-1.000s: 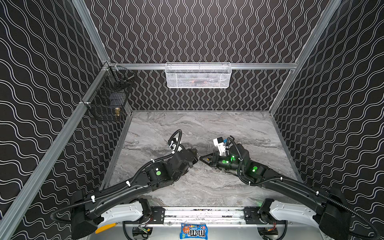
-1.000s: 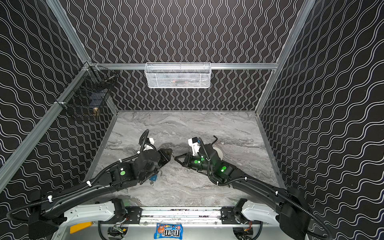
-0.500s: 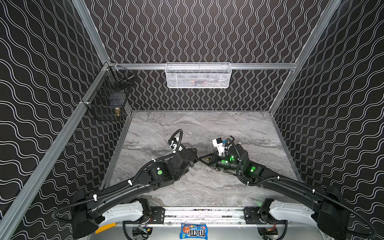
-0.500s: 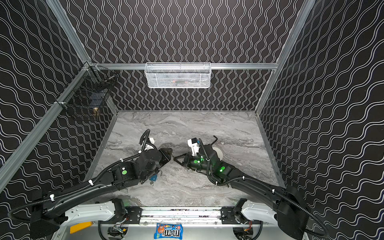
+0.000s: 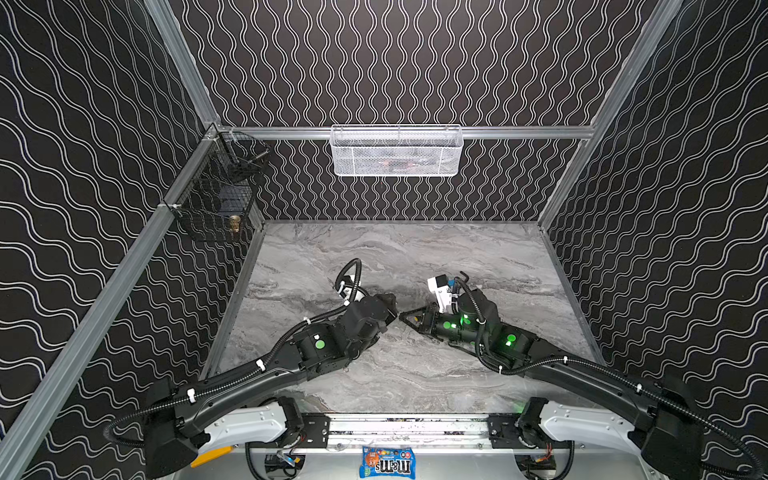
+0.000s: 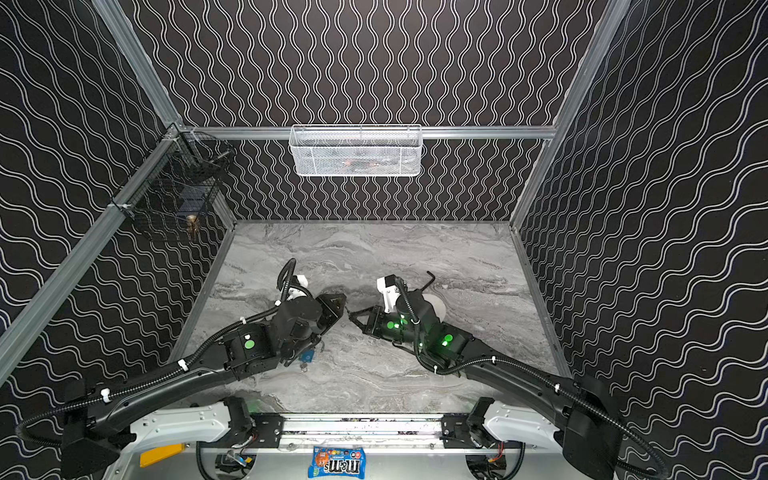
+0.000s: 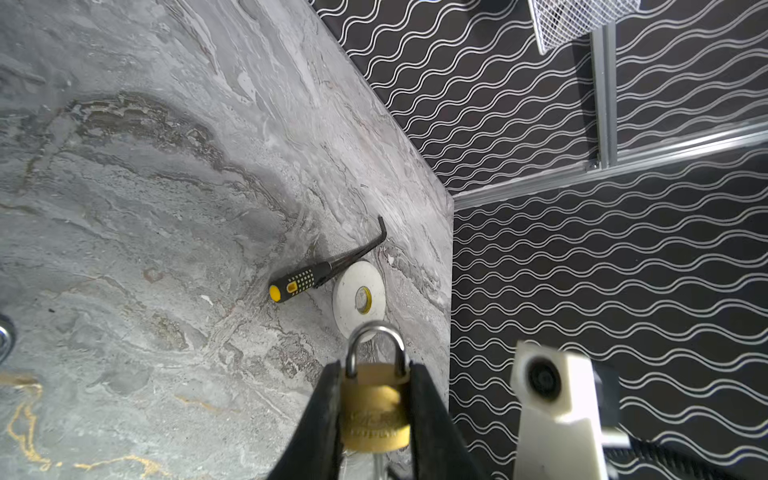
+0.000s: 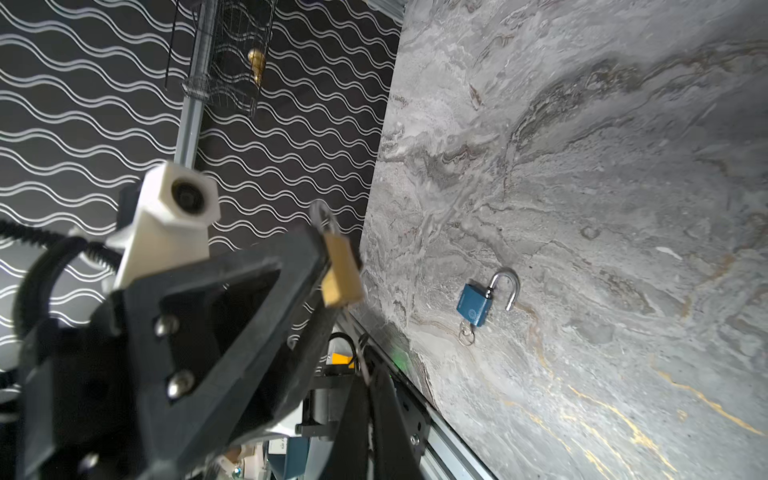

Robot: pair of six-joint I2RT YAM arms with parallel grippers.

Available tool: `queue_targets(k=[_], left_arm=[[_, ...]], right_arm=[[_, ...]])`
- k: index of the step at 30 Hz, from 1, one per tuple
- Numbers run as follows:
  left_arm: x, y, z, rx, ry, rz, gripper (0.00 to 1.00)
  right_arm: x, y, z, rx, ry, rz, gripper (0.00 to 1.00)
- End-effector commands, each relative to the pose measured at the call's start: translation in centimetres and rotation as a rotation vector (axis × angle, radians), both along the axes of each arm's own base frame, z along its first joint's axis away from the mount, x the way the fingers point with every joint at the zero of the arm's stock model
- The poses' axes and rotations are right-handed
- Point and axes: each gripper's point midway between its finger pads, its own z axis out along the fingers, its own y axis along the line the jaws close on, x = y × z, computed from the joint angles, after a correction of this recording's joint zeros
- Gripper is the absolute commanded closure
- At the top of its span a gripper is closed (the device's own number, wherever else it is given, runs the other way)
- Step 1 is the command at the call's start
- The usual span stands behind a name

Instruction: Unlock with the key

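A brass padlock (image 7: 376,409) with its shackle closed sits between the fingers of my left gripper (image 7: 374,374), which is shut on its body. The same padlock (image 8: 341,270) shows in the right wrist view, held high above the table. My right gripper (image 8: 369,378) is shut on a thin silver key (image 7: 379,465), whose tip is at the keyhole end of the padlock. In both top views the left gripper (image 5: 388,309) and right gripper (image 5: 406,318) meet tip to tip mid-table; the padlock is hidden there.
A blue padlock (image 8: 478,305) lies on the table with its shackle open and a key ring on it, under the left arm (image 6: 307,356). A black and yellow screwdriver (image 7: 299,282) and a white disc (image 7: 359,299) lie behind the right arm. A white basket (image 5: 397,151) and a black wire basket (image 5: 216,195) hang on the walls.
The two gripper tips have stayed close together. Both grips are unchanged.
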Motion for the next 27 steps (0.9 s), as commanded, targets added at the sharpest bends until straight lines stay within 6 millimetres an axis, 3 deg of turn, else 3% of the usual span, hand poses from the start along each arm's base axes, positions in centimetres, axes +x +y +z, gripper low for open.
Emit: queue_targets(k=[1,14,27], left_arm=[[0.3,-0.1,0.6,-0.076,0.001,0.023,1.00],[0.2,-0.2,0.8,-0.123,-0.003,0.017,1.00],[0.1,-0.1,0.8,-0.101,-0.005,0.011,1.00]], right_arm=[[0.2,-0.1,0.1,-0.022,-0.040,-0.027,1.00],[1.2,0.1,-0.5,-0.047,-0.060,-0.067,1.00],[1.1,0.1,1.1,-0.017,-0.086,-0.064,1.00]])
